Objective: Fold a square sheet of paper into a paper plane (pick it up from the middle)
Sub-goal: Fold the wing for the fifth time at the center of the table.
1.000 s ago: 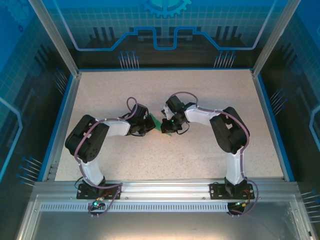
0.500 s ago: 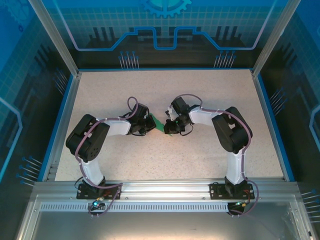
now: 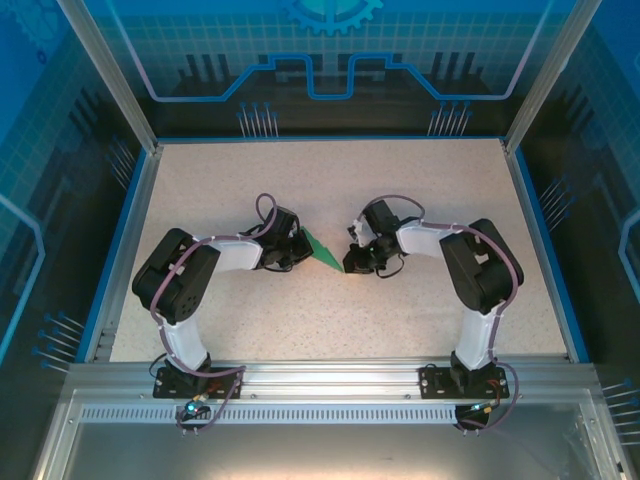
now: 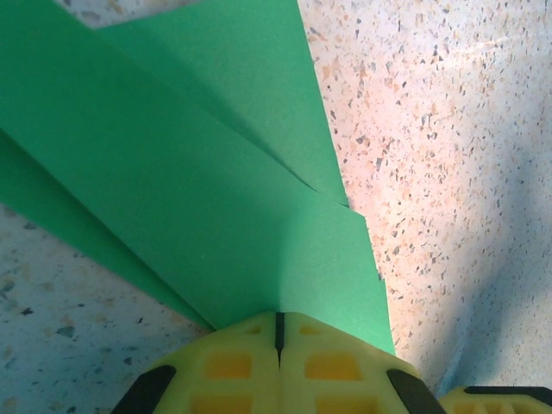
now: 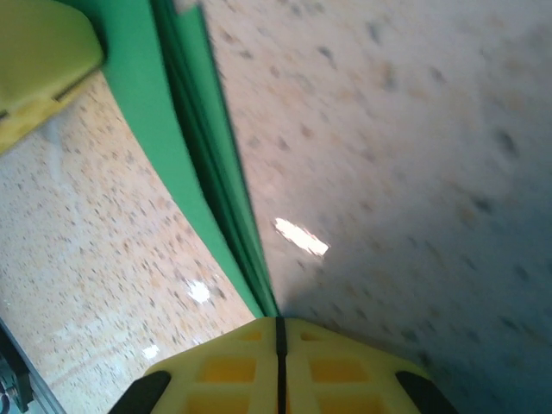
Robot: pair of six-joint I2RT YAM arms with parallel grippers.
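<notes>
Paper plane (image 3: 322, 250): thin matte green paper creased into a narrow, pointed dart with sharp straight edges and overlapping flat flaps, held between the two arms near the middle of the speckled beige, stone-look worktop (image 3: 420, 190); contact with the surface cannot be judged. Left hand (image 4: 278, 321) is clenched on the broader end, its yellow grid-moulded jaws pressed together with the paper running into the seam. Right hand (image 5: 278, 323) is clamped on the slim tip, where stacked fold edges converge between its jaws.
</notes>
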